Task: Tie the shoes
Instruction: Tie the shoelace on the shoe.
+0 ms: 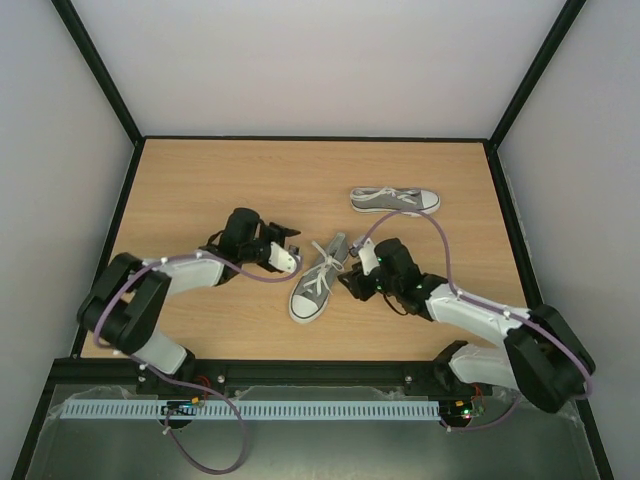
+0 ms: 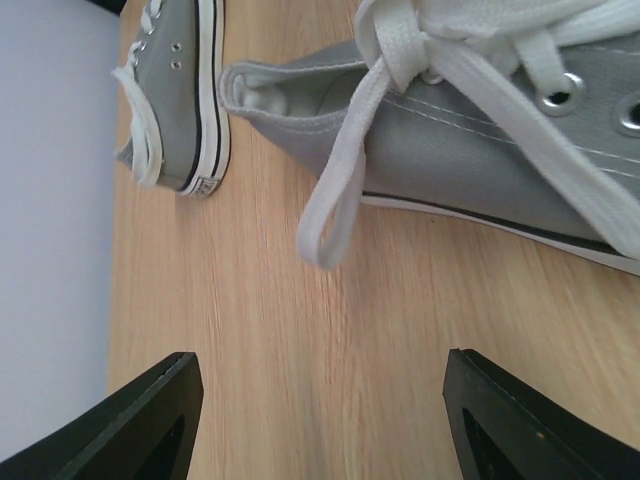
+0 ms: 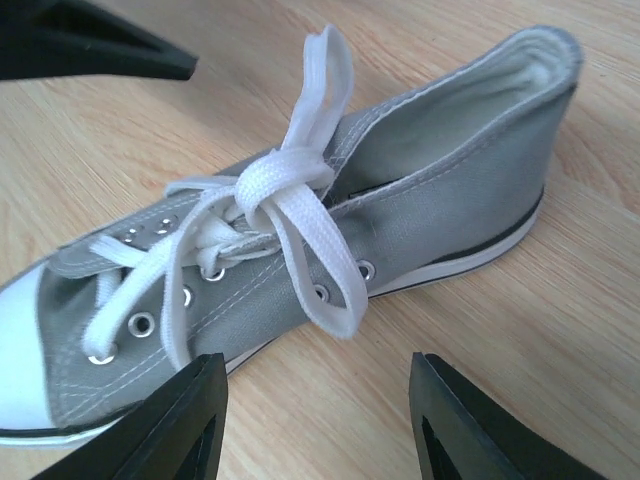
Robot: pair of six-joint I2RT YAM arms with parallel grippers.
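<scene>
Two grey shoes lie on the wooden table. The near shoe (image 1: 318,282) lies between my grippers, and its white laces form a bow (image 3: 275,185) with one loop (image 3: 322,275) hanging over its side. The far shoe (image 1: 395,200) rests on its side further back. My left gripper (image 1: 290,252) is open just left of the near shoe. In its wrist view, the left gripper (image 2: 320,420) has bare wood between its fingers, and a lace loop (image 2: 335,210) lies ahead. My right gripper (image 3: 318,420) is open beside the shoe (image 3: 440,200), holding nothing.
The far shoe (image 2: 180,90) shows at the top left of the left wrist view, next to the pale wall. A black finger of the left gripper (image 3: 90,45) reaches into the right wrist view's top left. Black frame rails edge the table (image 1: 200,180).
</scene>
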